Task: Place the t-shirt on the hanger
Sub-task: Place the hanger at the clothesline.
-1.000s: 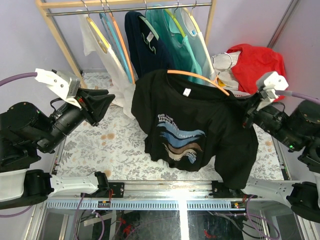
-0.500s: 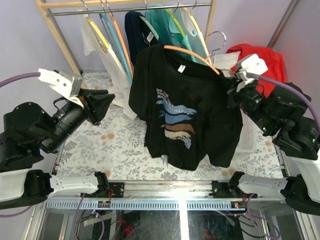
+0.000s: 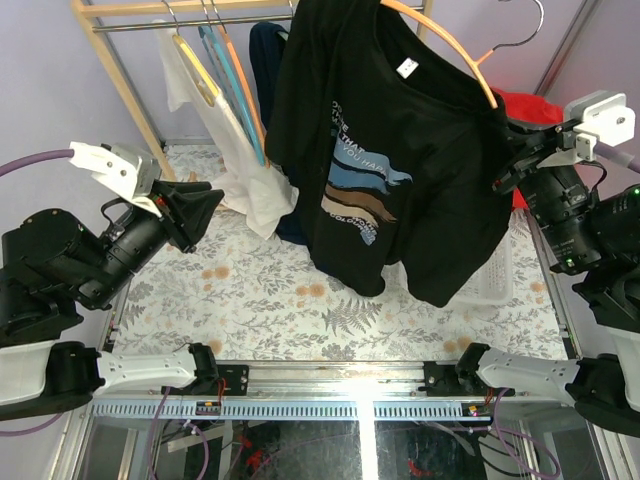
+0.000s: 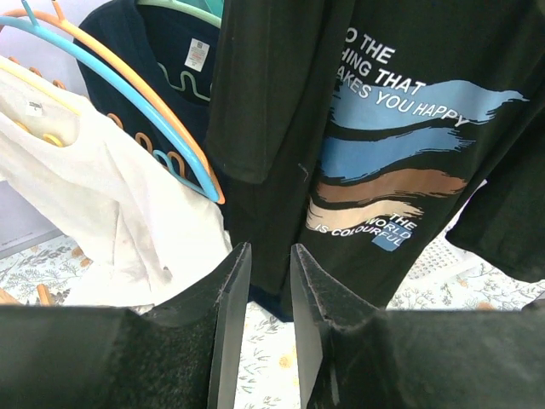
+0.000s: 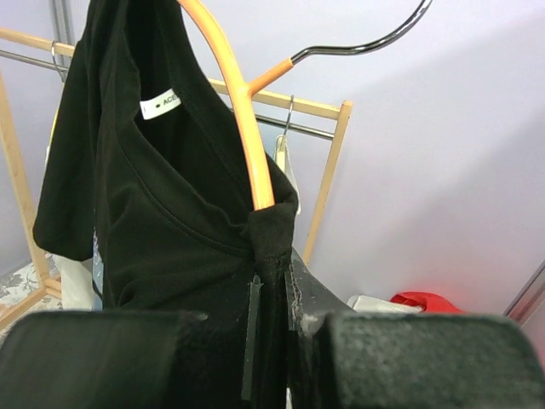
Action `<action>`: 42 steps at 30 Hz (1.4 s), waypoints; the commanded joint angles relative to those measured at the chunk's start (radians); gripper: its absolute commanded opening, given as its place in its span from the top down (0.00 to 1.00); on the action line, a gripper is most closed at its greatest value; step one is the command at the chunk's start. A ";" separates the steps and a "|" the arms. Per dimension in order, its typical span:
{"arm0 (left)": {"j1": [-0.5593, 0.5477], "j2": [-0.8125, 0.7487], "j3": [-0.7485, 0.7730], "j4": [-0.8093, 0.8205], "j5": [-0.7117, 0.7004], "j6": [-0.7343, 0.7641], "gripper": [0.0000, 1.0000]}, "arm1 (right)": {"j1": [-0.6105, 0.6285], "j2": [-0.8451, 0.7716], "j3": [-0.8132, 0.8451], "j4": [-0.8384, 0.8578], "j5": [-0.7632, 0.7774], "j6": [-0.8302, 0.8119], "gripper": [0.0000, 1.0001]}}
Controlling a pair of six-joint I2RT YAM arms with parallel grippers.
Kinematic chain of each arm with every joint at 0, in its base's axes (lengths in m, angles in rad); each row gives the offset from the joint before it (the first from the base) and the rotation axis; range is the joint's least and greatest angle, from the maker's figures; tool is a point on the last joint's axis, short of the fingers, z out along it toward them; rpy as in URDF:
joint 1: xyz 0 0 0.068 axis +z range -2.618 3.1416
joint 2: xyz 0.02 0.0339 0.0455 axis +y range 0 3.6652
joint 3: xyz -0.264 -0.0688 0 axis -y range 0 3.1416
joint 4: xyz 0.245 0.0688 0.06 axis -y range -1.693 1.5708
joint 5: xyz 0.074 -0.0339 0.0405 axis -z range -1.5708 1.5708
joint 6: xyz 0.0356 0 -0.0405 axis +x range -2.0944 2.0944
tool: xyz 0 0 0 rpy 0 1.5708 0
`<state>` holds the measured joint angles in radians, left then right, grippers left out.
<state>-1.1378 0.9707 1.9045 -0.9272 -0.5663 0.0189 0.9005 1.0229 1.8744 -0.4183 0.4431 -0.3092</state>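
Right gripper first: its fingers are pressed together on the shoulder of the shirt, right where the orange arm of the hanger runs into the cloth. That pinch carries the whole load.

And it has gone up! A second ago the shirt lay sagging over the table. Now we see it hoisted toward 12 o'clock in the top view, hanging long and straight, chest graphic facing us. The hanger's silver hook is out at 1 o'clock, free in the air, right of the rack and not on its rail.

We judge the dressing itself about done. The hanger runs through the neck and carries the near shoulder, though the far shoulder is hidden from us.

Over at 9 o'clock the left gripper has hardly stirred. Its fingers are a narrow slit apart with nothing between them, pointed at the shirt's front.

What's left, we reckon, is getting that hook to the rail.
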 commanded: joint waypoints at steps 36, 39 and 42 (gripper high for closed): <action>0.006 -0.102 -0.055 -0.044 0.012 -0.071 0.79 | 0.113 0.738 0.553 0.112 0.224 -0.229 1.00; 0.005 -0.115 -0.079 -0.044 0.019 -0.074 0.80 | 0.117 0.780 0.590 0.096 0.240 -0.234 1.00; 0.005 -0.136 -0.100 -0.043 0.020 -0.076 0.80 | 0.122 0.722 0.451 0.132 0.261 -0.209 1.00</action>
<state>-1.1378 0.8658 1.8263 -0.9878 -0.5568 -0.0372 1.0080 1.8175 2.3901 -0.3805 0.6369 -0.4286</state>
